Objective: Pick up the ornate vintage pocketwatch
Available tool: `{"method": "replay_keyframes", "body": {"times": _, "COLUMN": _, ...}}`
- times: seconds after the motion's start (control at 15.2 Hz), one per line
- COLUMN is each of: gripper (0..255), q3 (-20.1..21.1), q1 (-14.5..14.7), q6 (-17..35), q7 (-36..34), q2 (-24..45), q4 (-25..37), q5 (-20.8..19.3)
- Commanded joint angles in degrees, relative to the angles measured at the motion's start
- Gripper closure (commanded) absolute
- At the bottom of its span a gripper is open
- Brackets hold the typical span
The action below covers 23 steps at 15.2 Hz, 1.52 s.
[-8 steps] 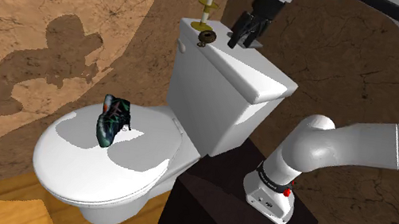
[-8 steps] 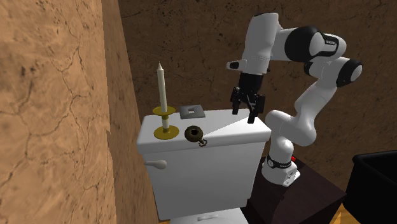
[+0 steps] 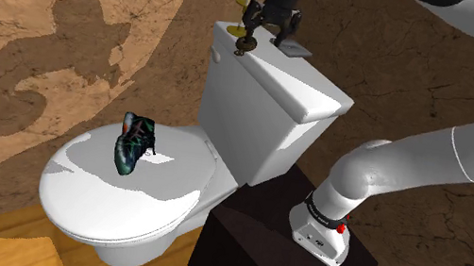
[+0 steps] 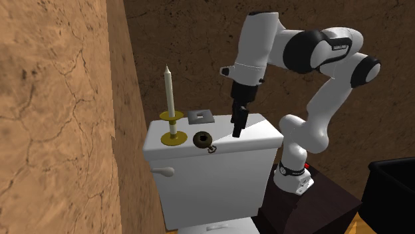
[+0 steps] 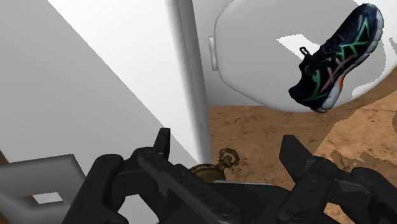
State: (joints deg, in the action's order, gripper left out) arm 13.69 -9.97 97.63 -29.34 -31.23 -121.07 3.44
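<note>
The pocketwatch [image 4: 203, 140] is a small dark brass disc with a ring at its crown, lying on the white toilet tank lid [image 4: 253, 136] near the lid's front edge. In the shoulder view the watch [image 3: 243, 44] sits just below and left of my black gripper [image 3: 268, 36], which hovers over the lid. The gripper [image 4: 237, 127] stands open with nothing held, a short way to the watch's right in the second exterior view. In the wrist view the watch [image 5: 213, 167] shows partly between and below the spread fingers [image 5: 162, 143] of the gripper [image 5: 229, 151].
A white candle in a brass holder [image 4: 173, 136] stands just beside the watch, against the brown wall. A grey square plate [image 4: 199, 116] lies on the back of the lid. A dark sneaker [image 3: 134, 141] rests on the closed toilet seat [image 3: 101, 204].
The gripper has swung across the tank lid toward the watch and candle, turning about its axis and dropping a little. It stays open. The watch has not moved.
</note>
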Motion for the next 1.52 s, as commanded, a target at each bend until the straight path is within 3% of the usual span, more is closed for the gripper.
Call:
{"method": "replay_keyframes", "body": {"times": 0.0, "gripper": 0, "q3": 3.28, "q1": -3.35, "q6": -0.72, "q7": -9.90, "q2": 6.12, "q4": 5.02, "q5": -2.29}}
{"method": "replay_keyframes", "body": {"times": 0.2, "gripper": 0, "q3": 6.94, "q1": -7.45, "q6": -3.66, "q7": -23.46, "q2": 14.80, "q4": 12.90, "q5": -6.54}}
{"method": "replay_keyframes", "body": {"times": 0.4, "gripper": 0, "q3": 8.84, "q1": -9.80, "q6": -7.27, "q7": -34.51, "q2": 22.12, "q4": 19.93, "q5": -10.43}}
{"method": "replay_keyframes", "body": {"times": 0.99, "gripper": 0, "q3": 8.60, "q1": -9.55, "q6": -1.39, "q7": -35.15, "q2": 21.27, "q4": 13.21, "q5": -10.19}}
{"method": "replay_keyframes", "body": {"times": 1.06, "gripper": 255, "q3": 8.62, "q1": -9.56, "q6": -1.36, "q7": -35.18, "q2": 21.42, "q4": 13.31, "q5": -10.24}}
{"method": "replay_keyframes", "body": {"times": 1.45, "gripper": 255, "q3": 8.65, "q1": -9.54, "q6": -1.40, "q7": -35.23, "q2": 21.41, "q4": 13.34, "q5": -10.23}}
